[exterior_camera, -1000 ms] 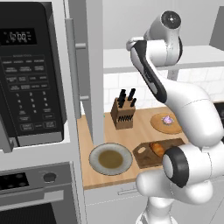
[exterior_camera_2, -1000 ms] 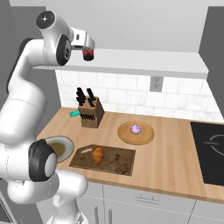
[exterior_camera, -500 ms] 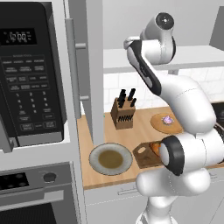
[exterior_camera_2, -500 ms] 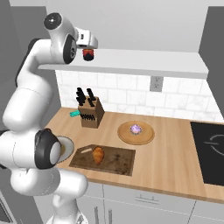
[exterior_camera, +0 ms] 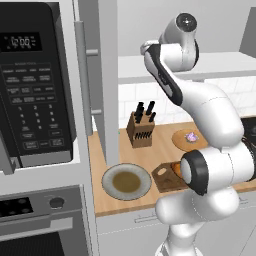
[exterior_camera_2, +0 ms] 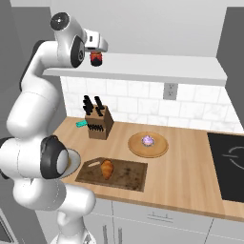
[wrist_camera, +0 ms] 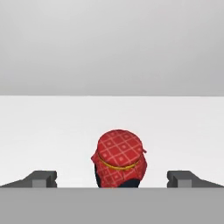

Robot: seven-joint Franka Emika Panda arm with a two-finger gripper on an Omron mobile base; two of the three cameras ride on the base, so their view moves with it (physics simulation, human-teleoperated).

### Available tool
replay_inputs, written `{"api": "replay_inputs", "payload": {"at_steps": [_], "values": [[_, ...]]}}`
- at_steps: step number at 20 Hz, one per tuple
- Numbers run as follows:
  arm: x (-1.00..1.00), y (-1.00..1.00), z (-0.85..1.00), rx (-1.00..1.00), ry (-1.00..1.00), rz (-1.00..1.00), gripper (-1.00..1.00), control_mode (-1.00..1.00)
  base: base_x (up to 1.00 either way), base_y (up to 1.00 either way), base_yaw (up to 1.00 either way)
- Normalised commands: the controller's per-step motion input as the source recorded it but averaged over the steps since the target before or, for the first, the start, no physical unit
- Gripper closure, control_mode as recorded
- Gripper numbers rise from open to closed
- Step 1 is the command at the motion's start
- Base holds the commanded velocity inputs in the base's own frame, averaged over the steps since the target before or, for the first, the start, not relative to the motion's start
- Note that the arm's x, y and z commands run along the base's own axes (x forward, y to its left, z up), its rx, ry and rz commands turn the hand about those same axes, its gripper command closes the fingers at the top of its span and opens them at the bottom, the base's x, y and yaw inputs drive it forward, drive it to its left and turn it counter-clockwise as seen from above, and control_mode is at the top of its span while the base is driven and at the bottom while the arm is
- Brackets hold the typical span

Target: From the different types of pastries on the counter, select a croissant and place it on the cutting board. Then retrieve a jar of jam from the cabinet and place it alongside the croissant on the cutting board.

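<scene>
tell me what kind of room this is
A kitchen, rendered rather than real. A black microwave sits above an oven, a knife block stands on the wood counter against a tiled wall, and a dark cooktop is set into the counter.

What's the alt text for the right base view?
The white arm reaches up to the cabinet shelf, its gripper at a small red jar of jam. Below on the counter, a croissant lies on the cutting board, beside a knife block and a round plate bearing a pink pastry.
</scene>
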Motion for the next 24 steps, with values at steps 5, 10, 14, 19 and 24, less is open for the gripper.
{"api": "replay_inputs", "payload": {"at_steps": [5, 10, 14, 19, 24], "values": [[0.11, 0.0, -0.19, 0.0, 0.0, 0.0, -1.0, -1.0, 0.0, 0.0, 0.0], [0.18, 0.0, -0.19, 0.0, 0.0, 0.0, -1.0, -1.0, 0.0, 0.0, 0.0], [0.17, -0.05, -0.22, 0.0, 0.0, 0.0, -1.0, -1.0, 0.0, 0.0, 0.0], [0.12, -0.13, -0.28, 0.0, 0.0, 0.0, -1.0, -1.0, 0.0, 0.0, 0.0], [0.04, 0.04, -0.24, 0.0, 0.0, 0.0, 1.0, -1.0, 0.0, 0.0, 0.0]]}}
